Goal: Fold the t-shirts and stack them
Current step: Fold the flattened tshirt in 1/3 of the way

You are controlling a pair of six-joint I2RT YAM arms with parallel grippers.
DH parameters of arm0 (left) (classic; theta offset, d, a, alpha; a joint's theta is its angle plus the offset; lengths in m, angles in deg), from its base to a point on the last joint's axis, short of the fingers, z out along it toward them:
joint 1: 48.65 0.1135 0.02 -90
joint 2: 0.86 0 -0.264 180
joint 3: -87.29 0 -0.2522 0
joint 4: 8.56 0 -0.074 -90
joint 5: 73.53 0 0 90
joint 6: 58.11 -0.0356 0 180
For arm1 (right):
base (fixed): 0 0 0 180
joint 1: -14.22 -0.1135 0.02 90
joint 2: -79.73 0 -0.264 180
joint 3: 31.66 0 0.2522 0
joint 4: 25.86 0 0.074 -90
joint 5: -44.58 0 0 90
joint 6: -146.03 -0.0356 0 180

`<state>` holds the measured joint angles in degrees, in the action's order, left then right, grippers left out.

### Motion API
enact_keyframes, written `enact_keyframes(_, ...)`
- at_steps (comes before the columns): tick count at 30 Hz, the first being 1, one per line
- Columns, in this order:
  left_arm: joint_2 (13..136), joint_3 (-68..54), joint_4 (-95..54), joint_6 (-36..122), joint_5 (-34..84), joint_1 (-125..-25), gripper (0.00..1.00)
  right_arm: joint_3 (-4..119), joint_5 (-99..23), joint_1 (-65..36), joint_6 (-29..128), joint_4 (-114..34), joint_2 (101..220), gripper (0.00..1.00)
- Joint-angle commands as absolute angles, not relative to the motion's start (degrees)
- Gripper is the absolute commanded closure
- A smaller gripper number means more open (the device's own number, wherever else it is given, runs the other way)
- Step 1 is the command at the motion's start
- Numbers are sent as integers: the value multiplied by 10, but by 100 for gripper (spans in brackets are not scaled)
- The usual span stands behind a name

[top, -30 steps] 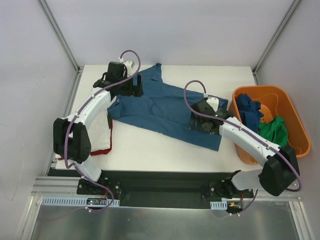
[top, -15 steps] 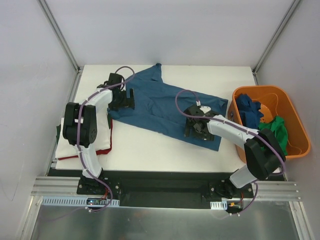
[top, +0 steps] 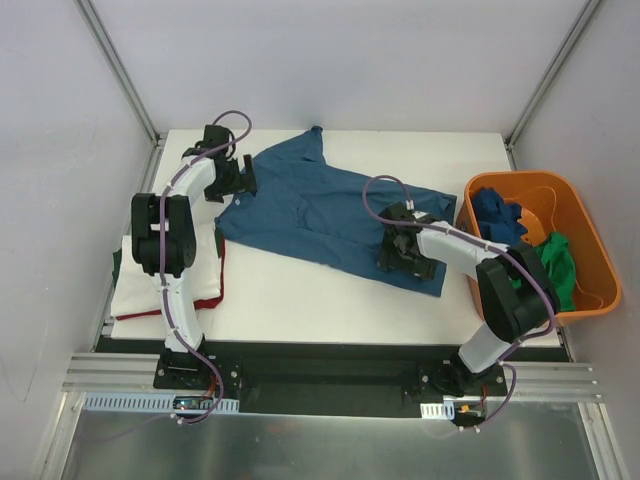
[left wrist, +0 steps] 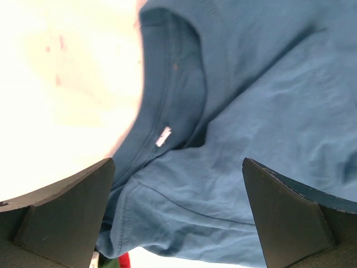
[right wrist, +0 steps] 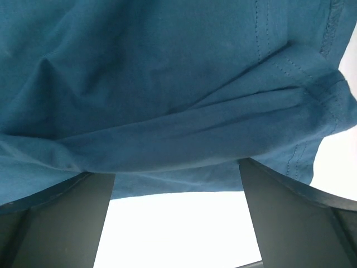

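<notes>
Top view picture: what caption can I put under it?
Robot's left gripper and right gripper over a blue t-shirt on the table, orange basket alongside.

No readable text; small white tag [left wrist: 163,137] inside the collar of the blue t-shirt [left wrist: 268,111], illegible.

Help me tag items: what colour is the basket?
Orange basket, clearest in the top external view.
</notes>
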<state>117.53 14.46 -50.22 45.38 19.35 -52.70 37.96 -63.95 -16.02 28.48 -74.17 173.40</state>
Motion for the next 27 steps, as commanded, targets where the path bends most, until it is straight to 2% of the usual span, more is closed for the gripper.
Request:
enact_keyframes(1,1131,170,-533,473,248,-528,1,408,-647,-151,304,-745,1730,4)
enact_keyframes(5,1074,149,-531,500,311,-544,1,415,-663,-144,322,-764,1709,3)
enact_keyframes(11,1019,44,-497,518,237,-635,1,351,-628,-145,327,-723,1652,3)
enact_keyframes(20,1072,-13,-466,566,222,-652,1,340,-594,-98,388,-678,1690,3)
enact_keyframes(27,1115,-16,-462,582,215,-651,1,349,-575,-66,404,-716,1734,3)
